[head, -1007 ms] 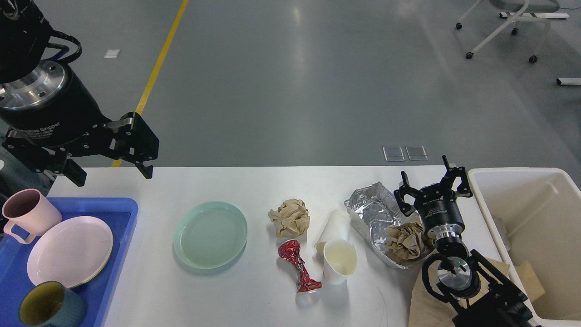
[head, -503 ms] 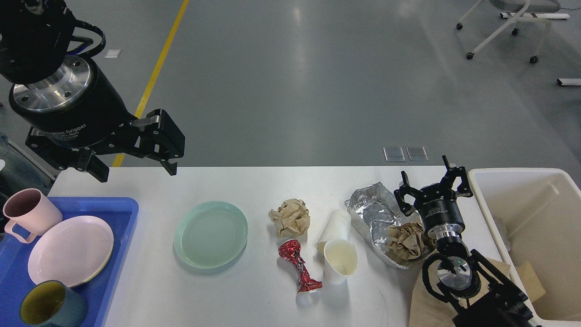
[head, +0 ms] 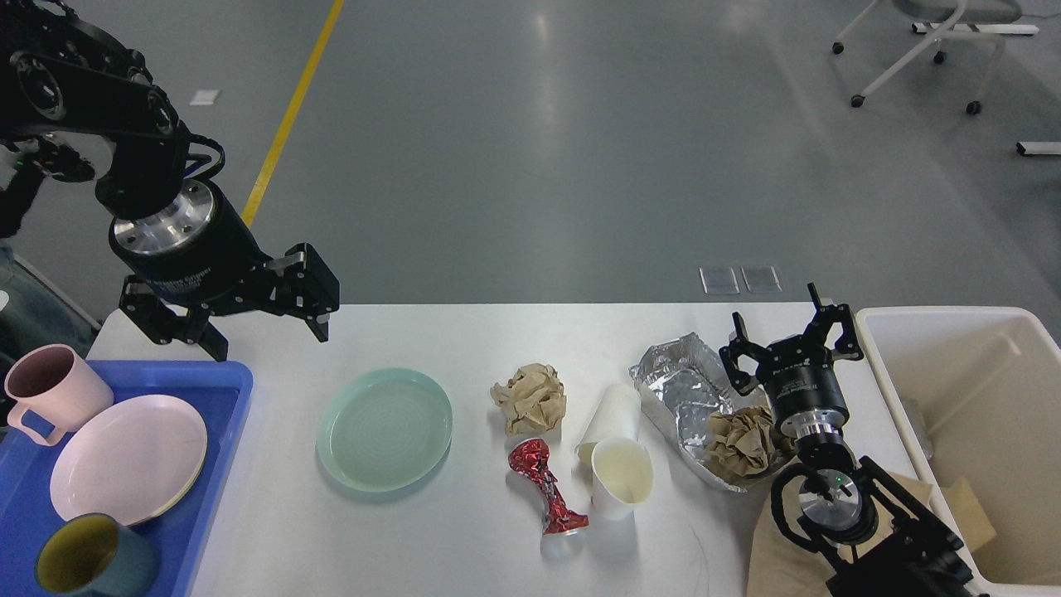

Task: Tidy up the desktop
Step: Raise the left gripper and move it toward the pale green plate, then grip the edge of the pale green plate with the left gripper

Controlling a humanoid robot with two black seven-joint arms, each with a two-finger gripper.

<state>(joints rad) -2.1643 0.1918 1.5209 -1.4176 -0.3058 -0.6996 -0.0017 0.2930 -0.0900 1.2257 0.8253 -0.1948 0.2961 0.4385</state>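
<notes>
The white desktop (head: 464, 340) holds a pale green plate (head: 385, 429), a crumpled brown paper ball (head: 530, 398), a crushed red can (head: 547, 491), two white paper cups (head: 617, 460) and a foil tray (head: 684, 390) with another brown paper wad (head: 742, 439) in it. My left gripper (head: 269, 340) hangs open and empty above the desktop's far left, up-left of the green plate. Beside the foil tray's right edge, my right gripper (head: 787, 344) stands open, fingers pointing away, holding nothing.
A blue tray (head: 224, 390) at the left carries a pink mug (head: 50, 391), a pink plate (head: 128, 468) and a dark teal cup (head: 91, 560). A cream-white bin (head: 970, 431) stands at the right edge. Brown paper (head: 779, 555) lies under my right arm.
My left gripper has swung right and lower, from above the blue tray's far corner toward the green plate, and turned more downward. The right arm and the objects have not moved.
</notes>
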